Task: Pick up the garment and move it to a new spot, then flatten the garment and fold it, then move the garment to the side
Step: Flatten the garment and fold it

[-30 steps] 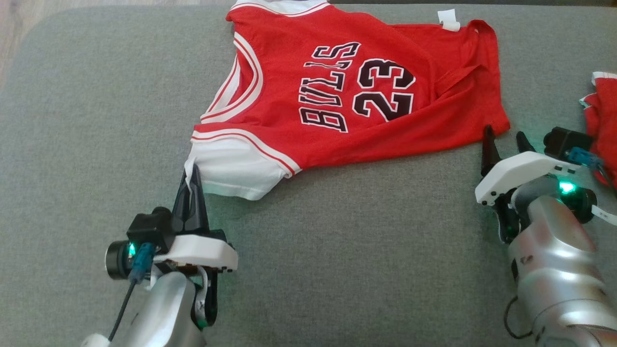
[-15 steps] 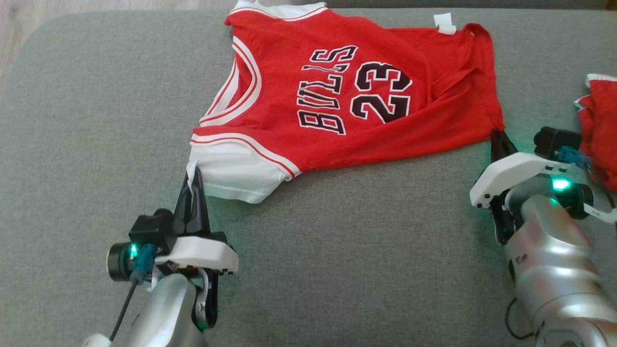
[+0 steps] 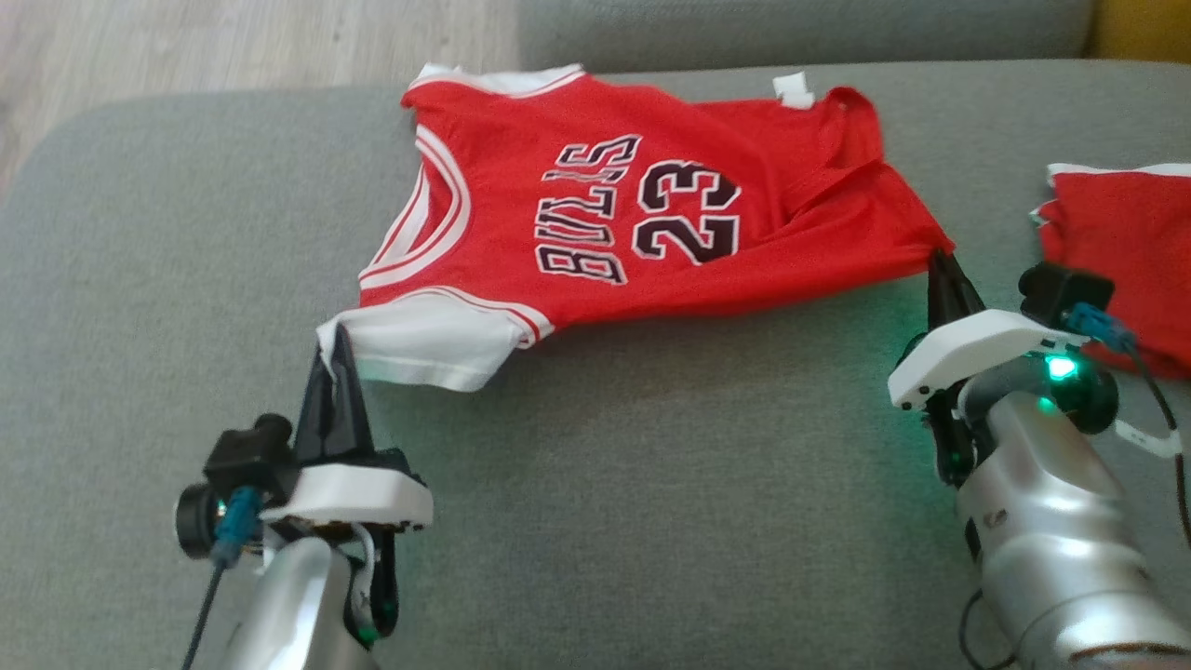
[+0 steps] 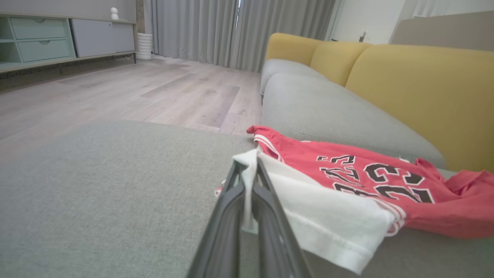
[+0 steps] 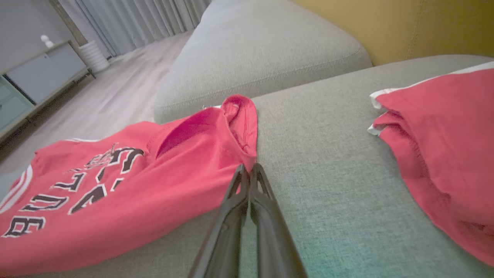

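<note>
The garment (image 3: 633, 223) is a red jersey with white trim and black lettering, spread on the grey cushion (image 3: 651, 484) with its near edge lifted. My left gripper (image 3: 332, 337) is shut on its white shoulder corner (image 4: 247, 166). At the jersey's red bottom corner my right gripper (image 3: 940, 262) is shut on the fabric (image 5: 247, 158). The cloth stretches between the two grips; in the right wrist view the jersey (image 5: 115, 185) sags leftward.
A second red garment (image 3: 1126, 242) lies on the cushion to the right of my right arm, seen too in the right wrist view (image 5: 444, 143). Another grey seat cushion (image 4: 328, 116) and yellow backrest (image 4: 424, 85) lie beyond. Wooden floor (image 4: 135, 92) lies past the left edge.
My right gripper closed from open onto the jersey's bottom corner. Both grippers have lifted their corners off the cushion. The head camera has tilted up, shifting the whole picture down.
</note>
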Available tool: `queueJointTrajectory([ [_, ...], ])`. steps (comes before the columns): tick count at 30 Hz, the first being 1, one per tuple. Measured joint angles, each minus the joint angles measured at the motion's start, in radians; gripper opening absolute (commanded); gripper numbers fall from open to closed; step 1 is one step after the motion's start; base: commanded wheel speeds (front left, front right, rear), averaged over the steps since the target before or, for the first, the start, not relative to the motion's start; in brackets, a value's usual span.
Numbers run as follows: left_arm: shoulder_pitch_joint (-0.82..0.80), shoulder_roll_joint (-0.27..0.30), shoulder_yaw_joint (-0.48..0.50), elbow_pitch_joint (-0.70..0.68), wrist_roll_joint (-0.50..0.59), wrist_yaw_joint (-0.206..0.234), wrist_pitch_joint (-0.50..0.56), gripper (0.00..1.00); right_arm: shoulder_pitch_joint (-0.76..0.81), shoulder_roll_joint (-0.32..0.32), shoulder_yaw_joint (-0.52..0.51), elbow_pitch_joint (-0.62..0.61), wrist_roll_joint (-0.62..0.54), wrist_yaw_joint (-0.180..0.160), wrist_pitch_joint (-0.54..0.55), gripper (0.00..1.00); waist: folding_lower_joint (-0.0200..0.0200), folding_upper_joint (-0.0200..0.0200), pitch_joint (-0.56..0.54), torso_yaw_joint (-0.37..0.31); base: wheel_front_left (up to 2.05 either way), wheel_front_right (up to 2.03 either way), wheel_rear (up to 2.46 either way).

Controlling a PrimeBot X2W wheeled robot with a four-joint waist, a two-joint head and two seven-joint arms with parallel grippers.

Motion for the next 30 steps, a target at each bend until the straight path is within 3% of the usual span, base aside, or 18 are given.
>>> queueJointTrajectory([
  [3,0.012,0.001,0.025,-0.043,-0.003,-0.009,-0.001,0.00,0.035,0.000,0.089,-0.070,0.142,0.000,0.001,0.00,0.0000,0.0000,-0.024,-0.017,0.00,0.00,0.00],
  [7,0.011,0.000,0.058,-0.111,-0.027,-0.027,-0.001,0.00,0.098,-0.001,0.211,-0.282,0.507,0.000,0.107,0.00,-0.0001,0.0000,-0.060,-0.036,0.00,0.00,0.00],
  [10,0.011,0.002,0.082,-0.151,-0.053,-0.034,-0.001,0.00,0.147,-0.001,0.241,-0.440,0.608,0.000,0.160,0.00,-0.0001,0.0000,-0.087,-0.051,0.00,0.00,0.00],
  [22,-0.130,0.035,0.154,-0.421,-0.128,-0.047,0.049,0.00,0.197,-0.053,0.212,-0.924,0.418,0.000,0.160,0.00,0.0000,0.0000,-0.183,-0.076,0.00,0.00,0.00],
  [30,-0.177,0.046,0.192,-0.709,-0.138,0.018,0.113,0.00,0.220,-0.046,0.117,-1.210,0.300,0.000,0.210,0.00,-0.0001,0.0000,-0.223,-0.082,0.00,0.00,0.00],
])
